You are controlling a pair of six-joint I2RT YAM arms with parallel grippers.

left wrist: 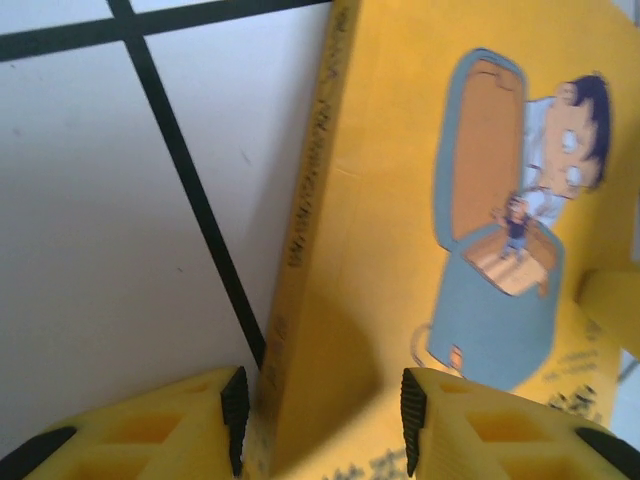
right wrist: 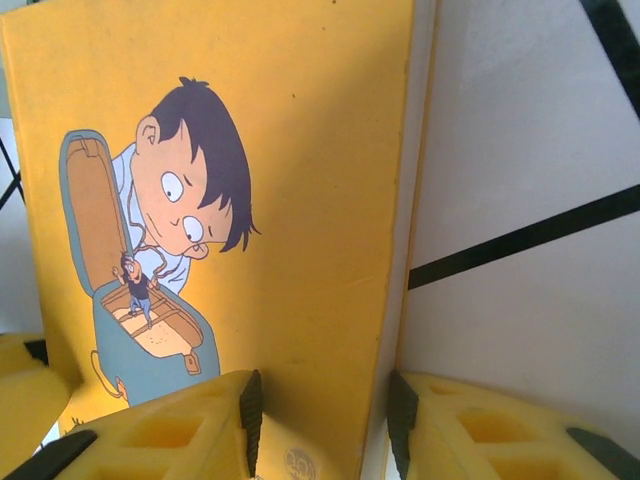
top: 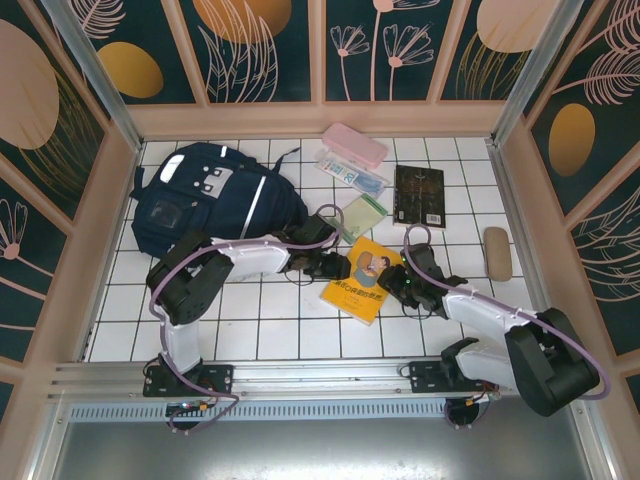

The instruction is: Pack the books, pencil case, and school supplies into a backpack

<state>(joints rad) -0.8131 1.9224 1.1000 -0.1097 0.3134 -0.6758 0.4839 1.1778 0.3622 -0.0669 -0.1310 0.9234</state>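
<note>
The yellow book [top: 366,278], its cover showing a cartoon boy peering into a blue bag, lies on the white tiled table [top: 270,320] in the middle of the near half, turned at a slant to the grid lines. My left pincer [top: 335,266] is at its left edge. In my left wrist view the fingers stand spread [left wrist: 322,400], one over the bare tile and one over the cover, with the book's spine [left wrist: 420,200] running up between them. My right pincer [top: 403,285] is at the opposite edge and is also spread [right wrist: 322,410], one finger above the cover [right wrist: 300,200] and the other above the tile, straddling the pale page edge. Neither pincer is pinching anything that I can see. Just beyond the book lies the pale green book [top: 361,217], with the dark brown book [top: 419,195] to its right. Farther off are the clear packet [top: 350,172] and the pink pencil case [top: 354,145]. The tan roll [top: 497,253] sits well apart on the right. The navy backpack [top: 205,200] lies at the far left.
</note>
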